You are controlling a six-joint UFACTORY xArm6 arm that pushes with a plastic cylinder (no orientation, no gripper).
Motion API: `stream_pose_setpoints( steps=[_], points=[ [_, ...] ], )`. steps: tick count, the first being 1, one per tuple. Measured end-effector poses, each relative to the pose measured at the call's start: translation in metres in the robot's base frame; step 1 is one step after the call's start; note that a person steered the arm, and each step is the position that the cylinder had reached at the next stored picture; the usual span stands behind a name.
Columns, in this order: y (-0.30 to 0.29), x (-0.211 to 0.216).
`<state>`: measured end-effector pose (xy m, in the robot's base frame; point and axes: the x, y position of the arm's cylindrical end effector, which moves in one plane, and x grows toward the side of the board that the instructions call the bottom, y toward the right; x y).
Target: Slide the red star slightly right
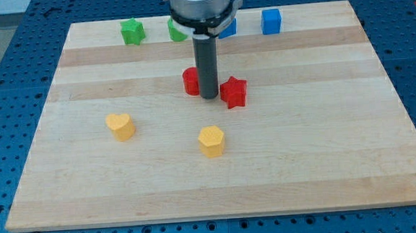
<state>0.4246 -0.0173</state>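
Pushing the red star (pixel 233 92) rightward, press its left points; light, rigid, it may spin (no claw fitted, nothing held). My tip (pixel 209 97) sits just left.

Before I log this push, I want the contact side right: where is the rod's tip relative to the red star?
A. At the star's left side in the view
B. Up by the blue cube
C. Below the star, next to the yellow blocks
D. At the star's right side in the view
A: my tip sits just at the view's left of the red star, between it and another red block partly hidden behind the rod.
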Motion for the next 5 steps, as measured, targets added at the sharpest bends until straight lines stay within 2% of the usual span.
stream_pose_setpoints(
  steps=[1, 2, 5],
  points=[
    [0.003, 0.015],
    [0.034, 0.015],
    [0.057, -0.014]
  ],
)
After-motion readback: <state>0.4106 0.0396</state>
